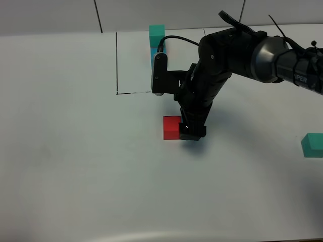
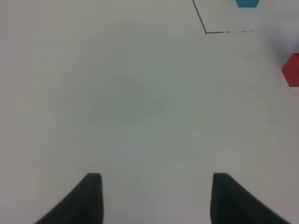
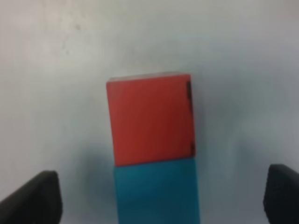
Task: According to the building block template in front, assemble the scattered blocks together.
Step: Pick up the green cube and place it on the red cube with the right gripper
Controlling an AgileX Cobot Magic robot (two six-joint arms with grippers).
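From high above, the right gripper [image 1: 192, 130] hangs just right of one red cube [image 1: 171, 127]. One teal cube [image 1: 313, 145] lies well apart, and one building block template [image 1: 157, 38] stands behind.

At the left wrist, the left gripper [image 2: 156, 198] is parted and empty.

At the right wrist, the jaws stand apart around one blue cube [image 3: 156, 191], which touches the red one. A finger catching on withdrawal could likely split the pair.
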